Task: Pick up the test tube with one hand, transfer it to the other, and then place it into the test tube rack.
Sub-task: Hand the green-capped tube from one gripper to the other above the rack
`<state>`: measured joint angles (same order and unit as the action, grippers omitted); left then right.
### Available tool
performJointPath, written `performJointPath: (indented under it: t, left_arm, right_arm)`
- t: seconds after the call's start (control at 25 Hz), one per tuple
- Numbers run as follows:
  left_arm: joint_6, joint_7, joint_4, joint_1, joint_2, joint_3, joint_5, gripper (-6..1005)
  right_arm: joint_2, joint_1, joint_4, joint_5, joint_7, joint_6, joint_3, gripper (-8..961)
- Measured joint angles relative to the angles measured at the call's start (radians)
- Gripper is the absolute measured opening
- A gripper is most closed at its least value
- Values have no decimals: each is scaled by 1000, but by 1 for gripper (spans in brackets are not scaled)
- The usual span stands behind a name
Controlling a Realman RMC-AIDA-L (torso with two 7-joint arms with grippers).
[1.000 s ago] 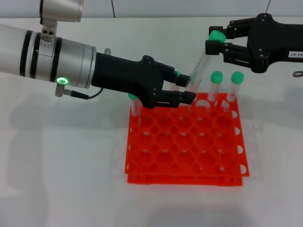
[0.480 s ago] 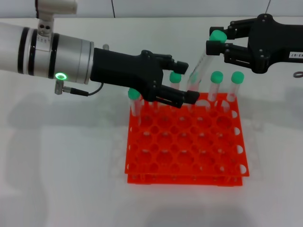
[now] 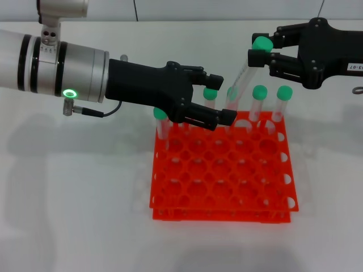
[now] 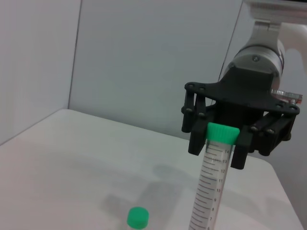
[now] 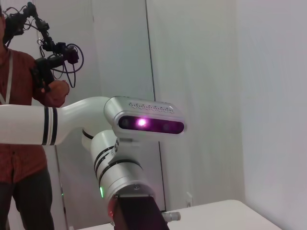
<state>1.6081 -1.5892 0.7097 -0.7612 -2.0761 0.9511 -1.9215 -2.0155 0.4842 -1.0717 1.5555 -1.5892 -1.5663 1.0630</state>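
Observation:
The test tube (image 3: 243, 73), clear with a green cap, hangs tilted above the back of the orange-red rack (image 3: 221, 170). My right gripper (image 3: 262, 52), the one with the white label, is shut on the tube's cap. In the left wrist view this gripper (image 4: 223, 136) clamps the cap with the tube (image 4: 213, 182) hanging below. My left gripper (image 3: 221, 97), on the arm with the green ring, is open. Its fingers stand above and below the tube's lower end, apart from it.
Several other green-capped tubes stand in the rack's back row: one at the left corner (image 3: 160, 122) and two at the right (image 3: 259, 99) (image 3: 283, 99). A person stands behind the robot (image 5: 24, 96). White table around the rack.
My left gripper's fingers have spread apart off the tube's lower end, and the arm has risen slightly. The right gripper keeps the cap and has hardly moved.

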Motion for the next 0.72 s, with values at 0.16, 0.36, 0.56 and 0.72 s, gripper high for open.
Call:
performJointPath:
  t: [0.16,0.36,0.56,0.72]
  left_arm:
    - [2,0,0,0,-2,2,-2,888]
    - [4,-1,1,0,-1,3,1,889]
    - [4,-14,10,5,0,-3,2,889]
    - [9,-34,58,28,1,2,-1,890]
  right_arm:
    - [0,0,-1,0,0,-3,0,268]
    - [-1,1,-1,0,0,-3,0,266]
    - [-2,1,-1,0,0,-1,0,266]
    - [-1,0,2,0,0,1,0,266]
